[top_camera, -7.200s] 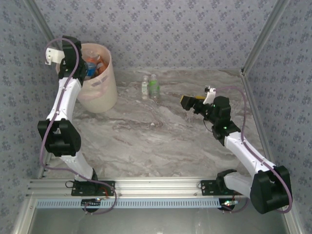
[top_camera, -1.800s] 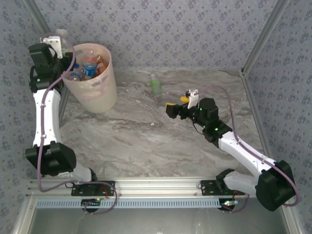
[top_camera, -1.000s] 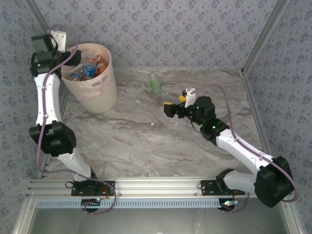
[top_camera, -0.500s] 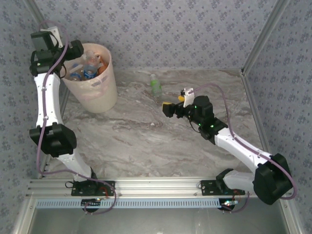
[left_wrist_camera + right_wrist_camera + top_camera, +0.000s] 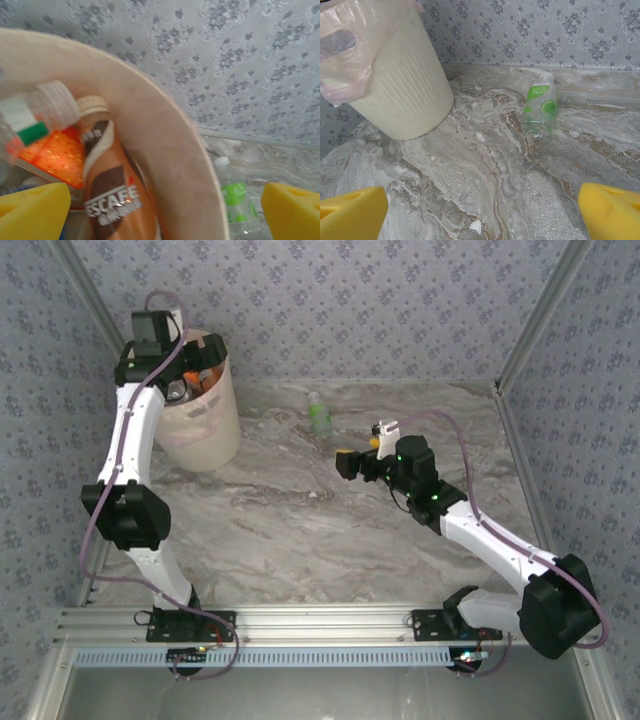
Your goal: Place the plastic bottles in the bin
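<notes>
The pale pink bin stands at the back left, and its rim runs through the left wrist view. Inside lie several plastic bottles: a brown-labelled one, an orange-labelled one and a clear one. My left gripper hangs open over the bin's mouth, its yellow fingertips wide apart with nothing between them. One green-labelled bottle is on the table near the back wall. My right gripper is open, high over the table, a little short of that bottle.
Patterned walls close in the back and both sides. A metal post rises at the right rear corner. The marble tabletop stretches between the bin and the arm bases. The bin's ribbed wall shows in the right wrist view.
My left gripper has swung rightward from beyond the bin's left rim to above its mouth. The right gripper has moved sideways toward the bin. Of two bottles on the table earlier, one is still there.
</notes>
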`<action>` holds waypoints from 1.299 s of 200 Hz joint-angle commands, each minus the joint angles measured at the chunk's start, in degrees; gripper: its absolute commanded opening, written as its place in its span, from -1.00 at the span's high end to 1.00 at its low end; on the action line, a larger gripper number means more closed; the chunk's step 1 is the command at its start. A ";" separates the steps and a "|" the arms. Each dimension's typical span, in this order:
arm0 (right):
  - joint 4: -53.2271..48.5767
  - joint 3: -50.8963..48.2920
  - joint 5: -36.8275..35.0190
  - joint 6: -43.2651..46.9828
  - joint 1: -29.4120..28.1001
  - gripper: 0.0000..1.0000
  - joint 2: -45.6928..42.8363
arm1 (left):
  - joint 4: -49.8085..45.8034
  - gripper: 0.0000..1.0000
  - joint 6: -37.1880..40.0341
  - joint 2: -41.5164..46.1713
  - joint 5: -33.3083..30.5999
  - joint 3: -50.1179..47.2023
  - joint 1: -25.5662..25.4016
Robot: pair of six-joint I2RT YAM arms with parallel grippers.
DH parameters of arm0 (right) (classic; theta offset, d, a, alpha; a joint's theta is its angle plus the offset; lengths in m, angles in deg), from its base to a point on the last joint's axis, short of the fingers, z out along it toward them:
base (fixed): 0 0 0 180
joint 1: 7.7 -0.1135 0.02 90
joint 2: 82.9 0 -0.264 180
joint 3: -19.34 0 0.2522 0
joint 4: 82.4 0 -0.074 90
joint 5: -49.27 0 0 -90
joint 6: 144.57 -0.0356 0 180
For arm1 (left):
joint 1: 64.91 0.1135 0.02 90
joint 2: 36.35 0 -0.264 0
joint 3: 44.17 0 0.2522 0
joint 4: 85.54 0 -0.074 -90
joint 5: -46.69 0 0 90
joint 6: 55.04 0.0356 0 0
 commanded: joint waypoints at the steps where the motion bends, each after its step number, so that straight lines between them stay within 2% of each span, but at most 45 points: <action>1: -0.81 1.09 -0.93 -0.67 -0.37 -1.00 -0.06 | 2.77 -0.96 -3.06 4.87 1.39 -2.40 -2.06; 30: -0.16 -0.10 -2.53 -2.34 0.11 -1.00 0.76 | 5.66 -0.96 -4.54 9.27 -0.35 -7.76 -7.18; 68: -0.06 -0.46 -5.69 -6.87 2.47 -1.00 2.69 | 12.24 -0.96 -9.20 13.84 -6.51 -17.52 -14.43; 87: -1.22 -0.64 -7.35 -10.27 3.92 -1.00 3.44 | 12.68 -0.96 -10.05 13.27 -12.32 -19.36 -18.52; 111: -1.42 -1.48 -8.29 -12.83 5.26 -1.00 3.32 | 9.69 -0.96 -11.00 9.39 -18.41 -17.61 -21.72; 163: -4.66 -1.85 -9.43 -14.46 6.91 -1.00 2.57 | 3.90 -0.96 -13.66 -3.71 -23.64 -8.01 -26.85; 207: -4.53 -2.84 -5.99 -13.09 7.59 -1.00 0.42 | 3.01 -0.96 -15.85 -14.97 -25.67 -0.69 -28.89; 260: -8.39 -4.30 -7.81 -10.31 8.06 -1.00 -4.85 | 2.01 -0.96 -19.41 -26.32 -28.35 7.83 -30.10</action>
